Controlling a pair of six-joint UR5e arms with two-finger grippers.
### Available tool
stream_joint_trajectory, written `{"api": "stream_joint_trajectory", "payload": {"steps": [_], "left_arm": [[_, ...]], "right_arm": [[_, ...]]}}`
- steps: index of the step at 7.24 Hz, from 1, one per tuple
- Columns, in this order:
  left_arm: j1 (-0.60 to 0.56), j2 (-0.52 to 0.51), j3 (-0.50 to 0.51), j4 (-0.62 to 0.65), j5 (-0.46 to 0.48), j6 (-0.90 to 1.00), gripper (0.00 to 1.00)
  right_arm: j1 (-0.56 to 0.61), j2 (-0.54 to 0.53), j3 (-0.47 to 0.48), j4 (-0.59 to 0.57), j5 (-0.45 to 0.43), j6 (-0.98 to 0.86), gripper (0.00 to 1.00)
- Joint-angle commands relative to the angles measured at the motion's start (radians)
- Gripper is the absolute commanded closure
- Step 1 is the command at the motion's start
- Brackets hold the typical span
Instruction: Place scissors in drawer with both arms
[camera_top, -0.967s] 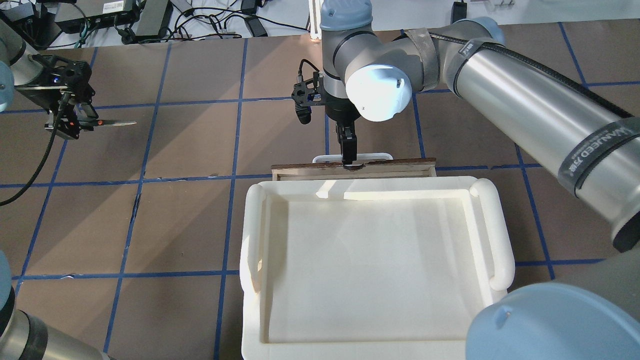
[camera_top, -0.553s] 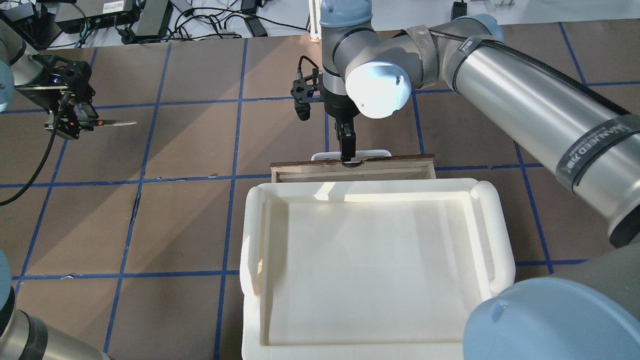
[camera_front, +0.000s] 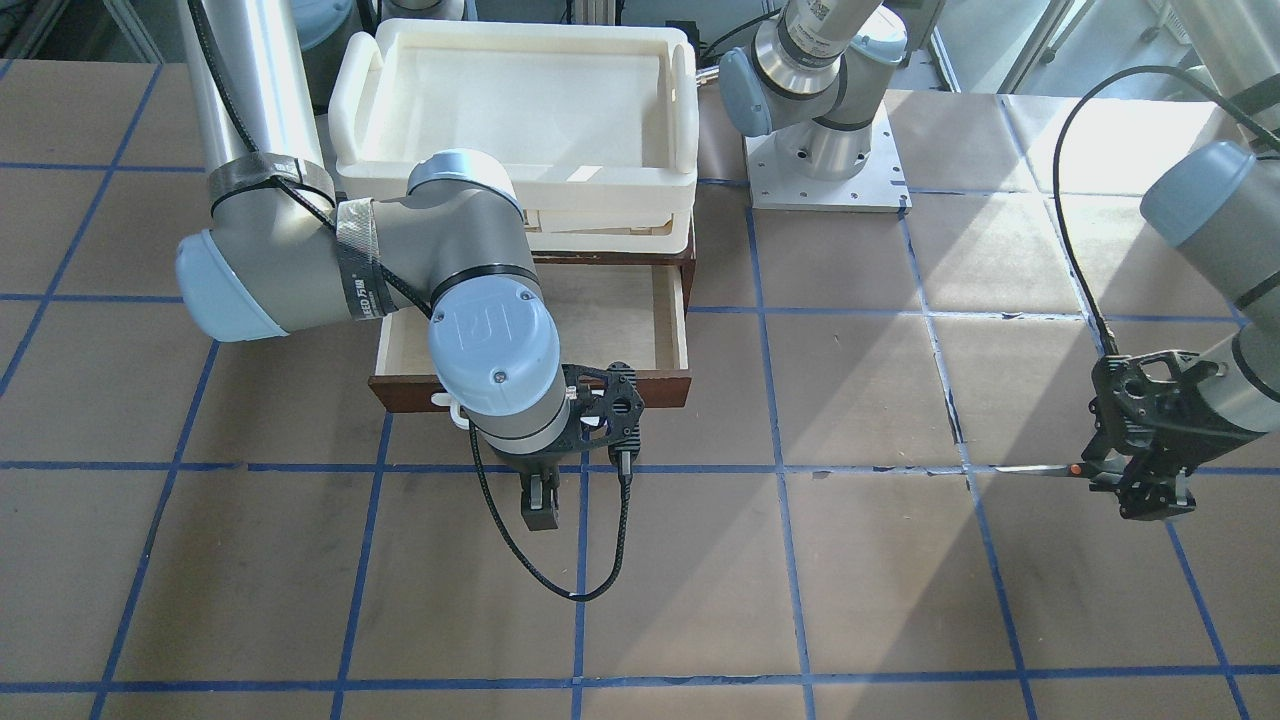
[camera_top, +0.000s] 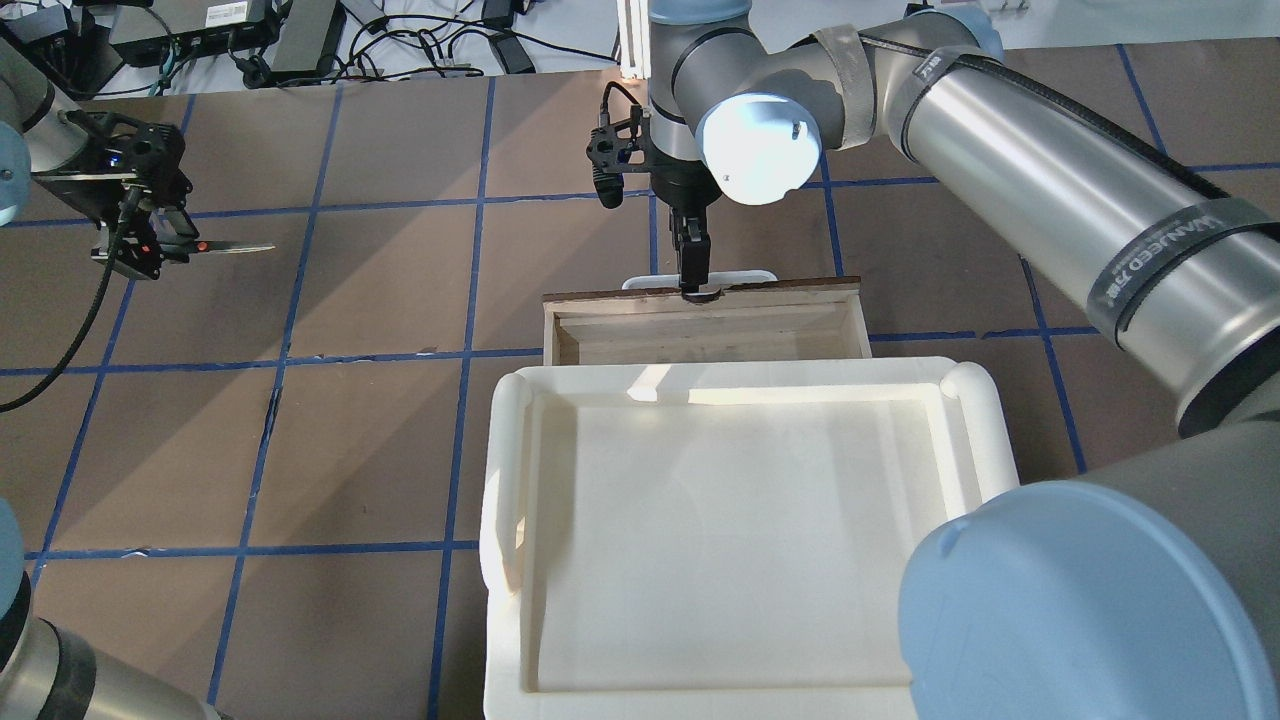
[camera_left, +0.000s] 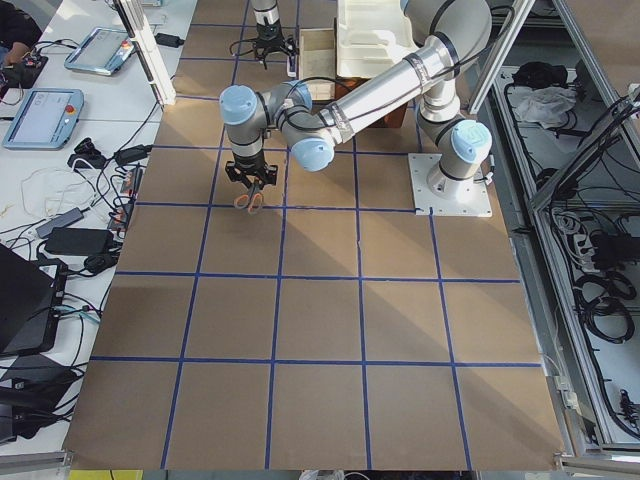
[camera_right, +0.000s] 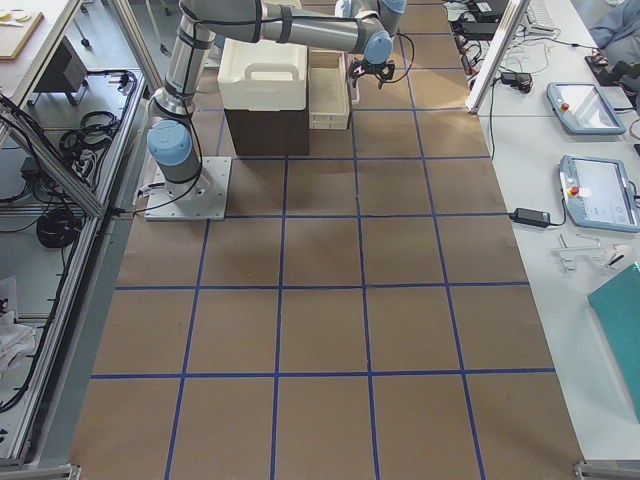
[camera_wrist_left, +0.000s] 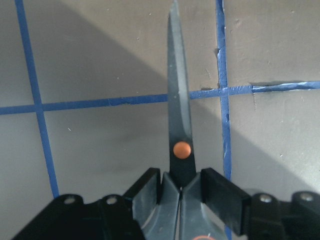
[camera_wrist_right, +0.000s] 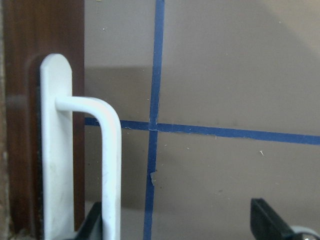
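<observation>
One pair of small dark-bladed, orange-riveted scissors (camera_wrist_left: 179, 115), clenched in the black left gripper (camera_wrist_left: 181, 187) over the brown table (camera_top: 380, 450). Black right gripper (camera_top: 692, 285), fingers spread, at the white bar handle (camera_wrist_right: 111, 165) of the red-brown wooden drawer (camera_front: 670, 325).

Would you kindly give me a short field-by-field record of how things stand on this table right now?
drawer: partly pulled out, scissors not in it
handle: white bar, within open right gripper, close beside one finger
scissors: blades shut, gripped by left gripper, well away from drawer
tray: cream, sitting above the drawer
</observation>
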Motion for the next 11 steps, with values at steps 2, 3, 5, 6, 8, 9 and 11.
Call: {"api": "stream_joint_trajectory", "payload": {"steps": [2, 3, 5, 6, 8, 9, 11], "left_arm": [[-0.002, -0.002, -0.002, 0.0, -0.003, 0.0, 1.0], [-0.002, -0.004, -0.002, 0.0, -0.003, 0.0, 1.0], [-0.004, -0.004, -0.002, 0.0, -0.004, 0.0, 1.0], [-0.004, -0.005, -0.002, 0.0, -0.004, 0.0, 1.0], [-0.008, -0.007, -0.002, 0.0, -0.004, 0.0, 1.0], [-0.008, -0.008, -0.002, 0.0, -0.006, 0.0, 1.0], [-0.01, -0.008, -0.002, 0.002, -0.006, -0.002, 1.0]], "right_arm": [[-0.003, 0.037, -0.041, -0.001, 0.0, 0.001, 0.0], [-0.003, 0.042, -0.048, -0.001, 0.0, 0.001, 0.0], [-0.003, 0.042, -0.049, -0.001, 0.0, 0.001, 0.0], [-0.004, 0.04, -0.049, -0.001, 0.0, 0.001, 0.0], [-0.014, 0.042, -0.049, -0.003, 0.0, 0.004, 0.0], [-0.018, 0.04, -0.049, -0.001, 0.0, 0.006, 0.0], [-0.023, 0.04, -0.049, -0.001, 0.002, 0.006, 0.0]]}}
